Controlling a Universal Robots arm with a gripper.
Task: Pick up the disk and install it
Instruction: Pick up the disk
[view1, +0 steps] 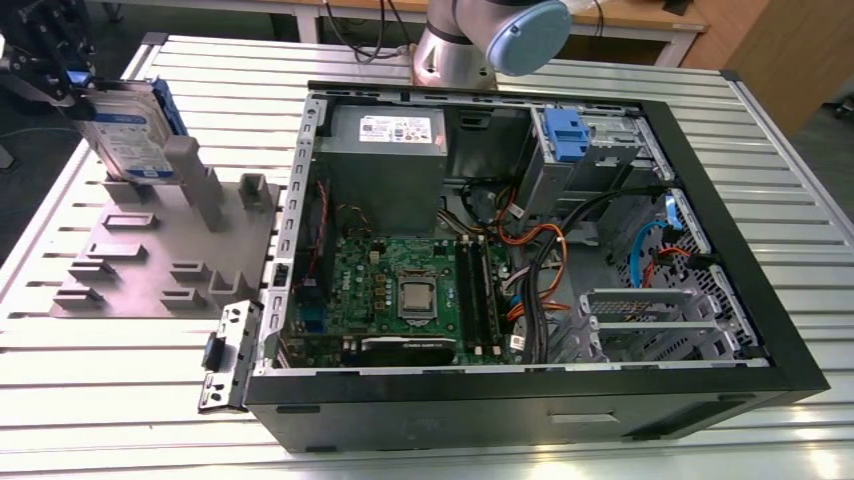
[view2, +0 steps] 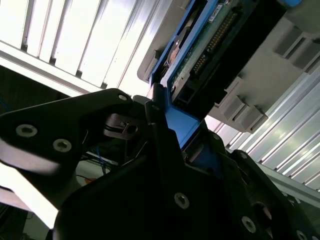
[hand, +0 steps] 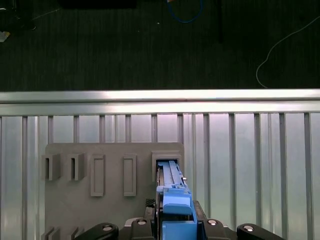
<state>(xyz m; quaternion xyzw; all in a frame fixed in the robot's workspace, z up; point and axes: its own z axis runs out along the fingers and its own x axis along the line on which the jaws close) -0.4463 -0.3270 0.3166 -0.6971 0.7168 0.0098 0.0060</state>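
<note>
Black end effector (view1: 60, 85) pinches the disk (view1: 127, 135) by its blue-framed edge at the grey rack (view1: 147, 255).

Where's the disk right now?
At the exterior view's far left, the disk stands on edge at the grey slotted holder, gripped by the end effector, outside the open computer case.

exterior view: high, wide | both wrist views: near rack (hand: 115, 210), apparently downward
</note>
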